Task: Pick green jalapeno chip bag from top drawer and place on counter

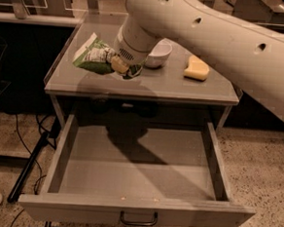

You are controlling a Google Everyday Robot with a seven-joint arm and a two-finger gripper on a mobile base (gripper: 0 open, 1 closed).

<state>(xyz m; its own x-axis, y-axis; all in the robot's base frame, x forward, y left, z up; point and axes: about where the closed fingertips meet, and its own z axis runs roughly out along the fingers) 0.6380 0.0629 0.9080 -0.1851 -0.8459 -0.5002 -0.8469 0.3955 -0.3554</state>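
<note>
Camera view had my gripper over the left part of the counter, clamped on one end of the green jalapeno chip bag. The bag hung just above the surface, not clearly resting on it. Below, the top drawer stood open with nothing visible inside, so I judged the pick done. Left to do: lower the bag onto bare counter, left of the white bowl and yellow sponge, and let go.

The hand, above the surface, covers the right end of the green jalapeno chip bag; beside it the arm hides part of a bowl.
</note>
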